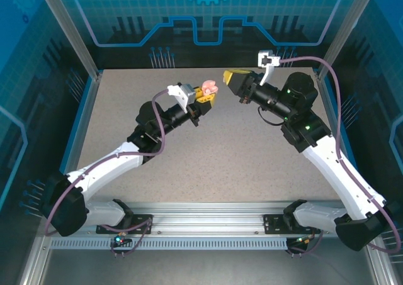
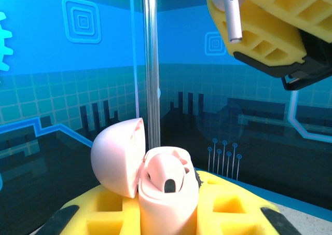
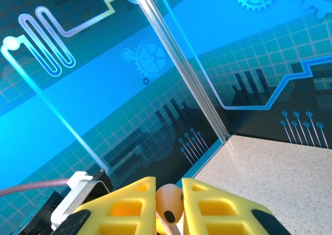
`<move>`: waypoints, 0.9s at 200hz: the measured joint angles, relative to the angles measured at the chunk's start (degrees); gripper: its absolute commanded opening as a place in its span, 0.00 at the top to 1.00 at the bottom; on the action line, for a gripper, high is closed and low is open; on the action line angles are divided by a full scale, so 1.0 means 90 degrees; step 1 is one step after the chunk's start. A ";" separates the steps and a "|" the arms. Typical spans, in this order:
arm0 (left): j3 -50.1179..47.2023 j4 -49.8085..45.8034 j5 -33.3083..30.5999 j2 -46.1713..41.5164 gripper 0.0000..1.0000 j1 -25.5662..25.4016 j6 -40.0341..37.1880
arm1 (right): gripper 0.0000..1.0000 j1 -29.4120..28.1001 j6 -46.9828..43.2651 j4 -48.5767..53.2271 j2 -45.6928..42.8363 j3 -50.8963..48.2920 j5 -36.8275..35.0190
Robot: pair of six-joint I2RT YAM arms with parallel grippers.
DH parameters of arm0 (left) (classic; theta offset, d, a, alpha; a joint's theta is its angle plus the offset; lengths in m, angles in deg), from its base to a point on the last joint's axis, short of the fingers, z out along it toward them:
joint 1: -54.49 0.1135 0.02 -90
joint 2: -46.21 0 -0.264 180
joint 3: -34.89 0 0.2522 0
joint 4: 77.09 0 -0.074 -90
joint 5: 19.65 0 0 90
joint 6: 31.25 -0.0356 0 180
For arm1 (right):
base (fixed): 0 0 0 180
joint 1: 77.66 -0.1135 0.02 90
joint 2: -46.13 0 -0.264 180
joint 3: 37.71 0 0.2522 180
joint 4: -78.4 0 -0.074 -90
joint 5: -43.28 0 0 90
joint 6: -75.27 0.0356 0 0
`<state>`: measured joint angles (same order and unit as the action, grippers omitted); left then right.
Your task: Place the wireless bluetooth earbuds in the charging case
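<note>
Tabletop of speckled grey laminate (image 1: 189, 165) lies beneath a black-and-white left arm (image 1: 126, 153) and right arm (image 1: 327, 159), which meet above its far half. The left gripper (image 1: 204, 96) clamps its yellow fingers on a round pale pink plastic charging case (image 2: 166, 193), lid swung open, raised off the table. Just beside it, the right gripper (image 1: 232, 80) pinches a tiny pale pink stemmed earbud (image 3: 169, 203).

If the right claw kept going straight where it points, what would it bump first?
Probably the patterned wall, after passing above the open pink case in the left claw; heights are hard to judge.
</note>
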<state>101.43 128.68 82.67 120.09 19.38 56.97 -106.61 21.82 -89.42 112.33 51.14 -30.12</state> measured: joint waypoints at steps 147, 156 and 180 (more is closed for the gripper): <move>0.0002 0.0080 0.0240 0.0000 1.00 0.0000 0.0168 | 0.85 -0.0381 -0.0408 -0.0117 0.0165 -0.0177 0.0056; 0.0002 0.0083 0.0245 0.0000 1.00 0.0000 0.0165 | 0.85 -0.0381 -0.0408 -0.0117 0.0185 -0.0199 0.0049; 0.0002 0.0121 0.0287 0.0000 1.00 0.0000 0.0158 | 0.85 -0.0381 -0.0408 -0.0112 0.0228 -0.0238 0.0041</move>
<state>101.45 129.77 85.25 120.09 19.38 58.39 -110.04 18.15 -90.43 114.38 48.99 -29.75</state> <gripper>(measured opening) 0.194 0.152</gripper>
